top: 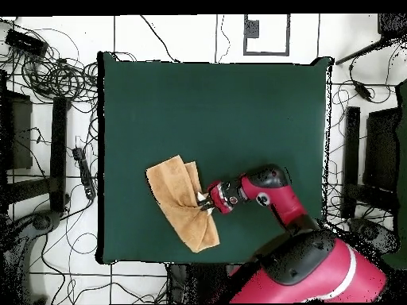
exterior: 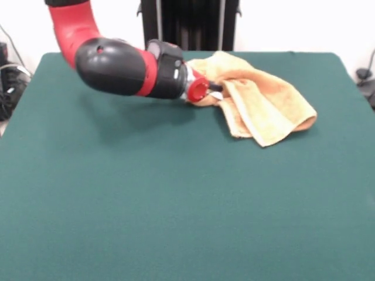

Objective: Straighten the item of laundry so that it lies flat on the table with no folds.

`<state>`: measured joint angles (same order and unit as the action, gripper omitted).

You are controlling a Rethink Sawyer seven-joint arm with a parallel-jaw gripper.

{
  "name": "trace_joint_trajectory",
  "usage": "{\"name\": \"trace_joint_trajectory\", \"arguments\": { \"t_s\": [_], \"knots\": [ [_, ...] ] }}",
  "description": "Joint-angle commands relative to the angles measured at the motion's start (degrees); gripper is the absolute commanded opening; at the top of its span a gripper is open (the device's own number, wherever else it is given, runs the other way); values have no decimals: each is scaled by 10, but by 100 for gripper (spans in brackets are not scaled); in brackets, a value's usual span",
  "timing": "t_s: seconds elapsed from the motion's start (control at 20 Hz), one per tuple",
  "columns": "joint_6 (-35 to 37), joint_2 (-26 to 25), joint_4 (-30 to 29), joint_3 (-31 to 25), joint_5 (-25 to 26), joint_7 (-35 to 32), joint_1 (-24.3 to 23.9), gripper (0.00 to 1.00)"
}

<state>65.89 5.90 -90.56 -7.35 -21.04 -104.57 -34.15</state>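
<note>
We find the towel [exterior: 258, 99] lying on the green bench [exterior: 146, 205], bunched and doubled over itself, close to the edge of the bench nearest the robot's pedestal. In the overhead view the towel [top: 181, 202] shows as two overlapping flaps with a crease running between them, so it is far from flat. The gripper [exterior: 215, 88] sits low at the towel's edge, on the side facing the arm [exterior: 123, 65], and its fingers appear clenched on a fold of cloth there, though the tips are partly buried in the fabric. In the overhead view the gripper [top: 203, 198] meets the towel at the middle of its long side.

We judge the step in hand to be pulling the held cloth across the bench. The move calls for lifting that fold and drawing it away from the rest of the towel, toward open bench, so the upper flap peels off the lower one.
</note>
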Motion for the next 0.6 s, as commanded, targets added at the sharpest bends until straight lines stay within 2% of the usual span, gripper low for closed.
{"name": "trace_joint_trajectory", "arguments": {
  "t_s": [0.05, 0.35, 0.6],
  "knots": [
    [68, -49, 240, 29, 46, -107, 29, 0],
    [55, -97, 369, 38, 101, -61, 36, 0],
    [57, -133, 435, 29, 124, -42, 30, 0]
  ]
}}
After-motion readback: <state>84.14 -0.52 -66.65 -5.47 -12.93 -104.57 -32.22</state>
